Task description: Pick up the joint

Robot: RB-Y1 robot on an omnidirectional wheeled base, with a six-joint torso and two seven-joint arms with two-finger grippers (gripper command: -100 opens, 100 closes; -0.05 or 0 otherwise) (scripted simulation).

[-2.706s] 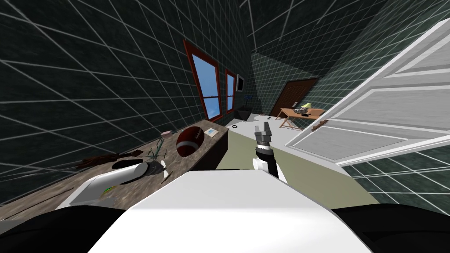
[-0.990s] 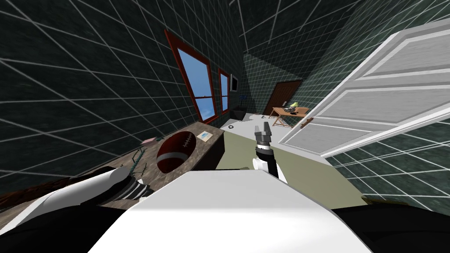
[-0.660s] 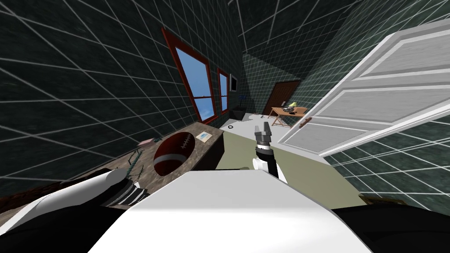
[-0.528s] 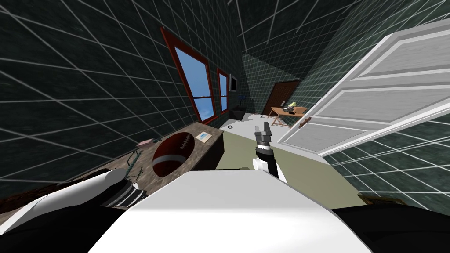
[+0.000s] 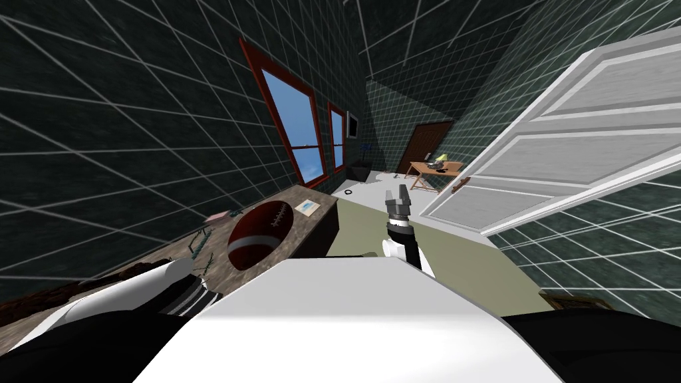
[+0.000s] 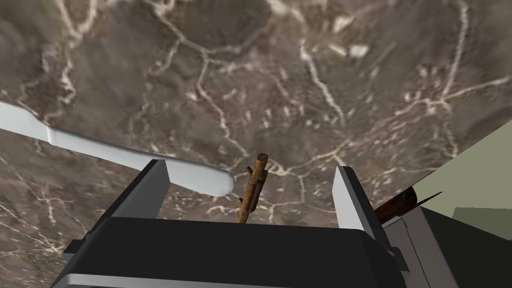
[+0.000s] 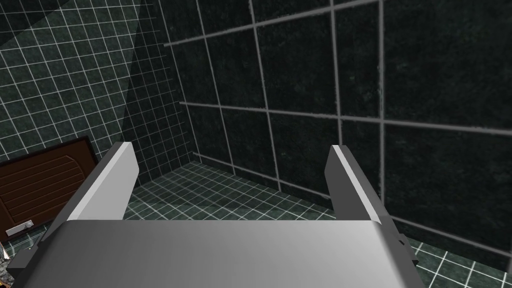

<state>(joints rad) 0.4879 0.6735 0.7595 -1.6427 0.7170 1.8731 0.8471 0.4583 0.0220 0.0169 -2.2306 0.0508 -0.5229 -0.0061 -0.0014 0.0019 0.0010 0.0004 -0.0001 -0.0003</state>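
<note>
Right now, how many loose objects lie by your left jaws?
2. The brown stick-like joint lies midway between the open jaws; a pale grey utensil lies with its rounded end beside it. Others may be hidden.

I moved closer along counter [image 5: 302, 229], football [image 5: 259, 227] now nearer; left arm [image 5: 133, 292] lowered.

the head camera looks steeply down and forward, rolled, along the room toward the far brown door [image 5: 420, 143], with the marbled countertop [image 5: 296, 233] near on the left. the left wrist camera sits close above that same countertop, facing down onto it. the right wrist camera, at the right gripper [image 5: 398, 197], faces a dark tiled wall [image 7: 300, 75] well apart from it.
</note>
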